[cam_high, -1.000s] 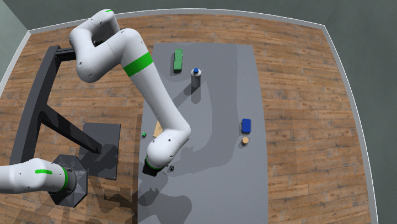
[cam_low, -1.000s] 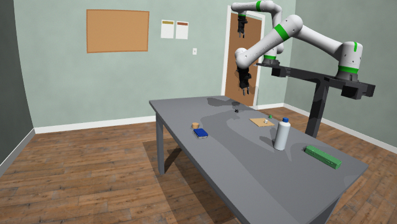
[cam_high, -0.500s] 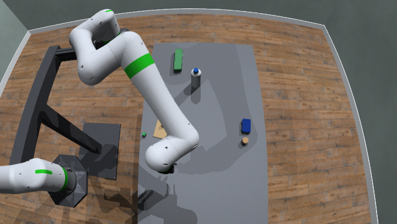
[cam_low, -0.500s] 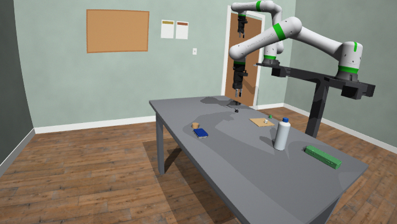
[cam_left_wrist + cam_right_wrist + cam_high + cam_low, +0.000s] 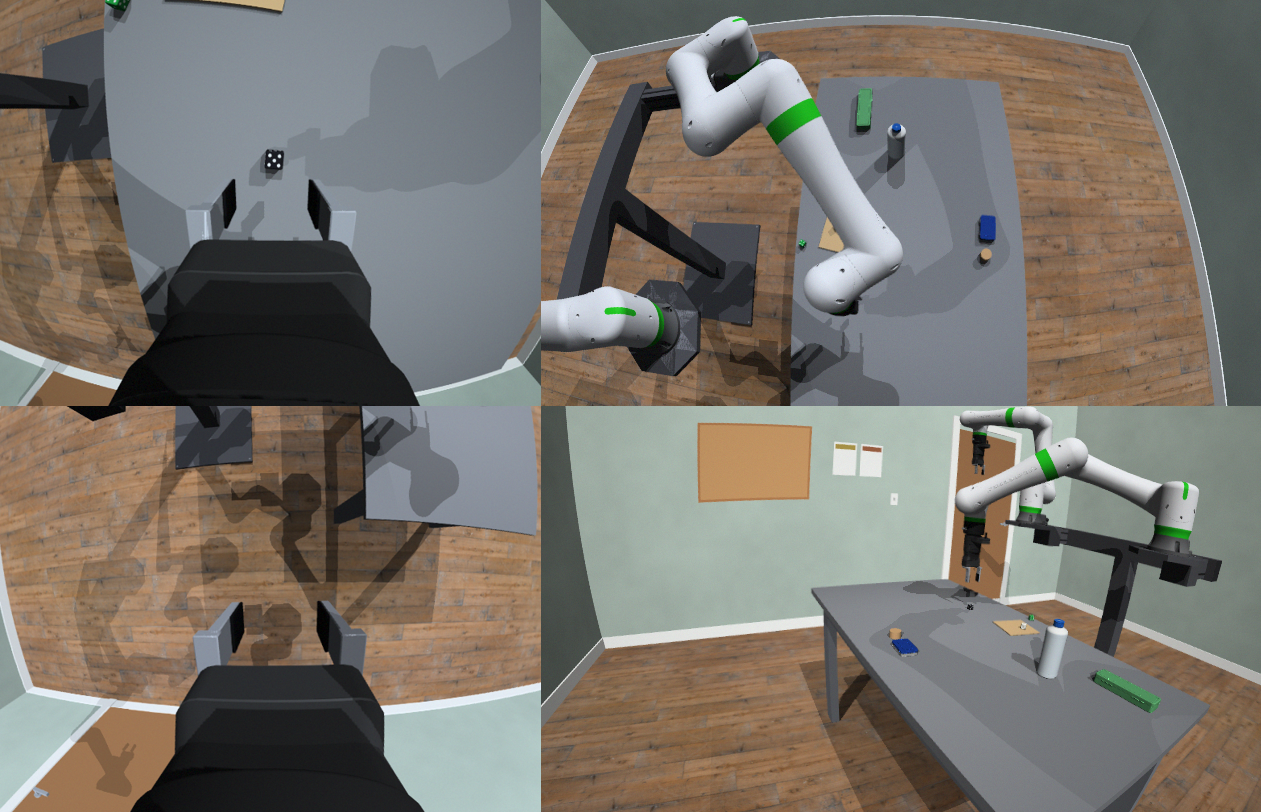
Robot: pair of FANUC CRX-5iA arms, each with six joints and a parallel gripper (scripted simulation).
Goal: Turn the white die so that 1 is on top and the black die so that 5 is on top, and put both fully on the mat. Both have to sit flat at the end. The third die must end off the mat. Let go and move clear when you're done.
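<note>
So the left hand (image 5: 973,574) (image 5: 271,194) is up above the tabletop (image 5: 944,353) (image 5: 994,718) (image 5: 415,262) (image 5: 481,462), fingers spread wide with nothing in them. Black die (image 5: 970,606) (image 5: 274,159) is sitting flat off the mat (image 5: 829,241) (image 5: 1009,628) (image 5: 244,3), 5 on top. White die (image 5: 1023,625) is on the mat, too small to read. Green die (image 5: 802,243) (image 5: 1031,617) (image 5: 118,3) is off the mat, near it. Right hand (image 5: 979,470) (image 5: 281,626) is wide open and empty too, over the floor (image 5: 262,581).
</note>
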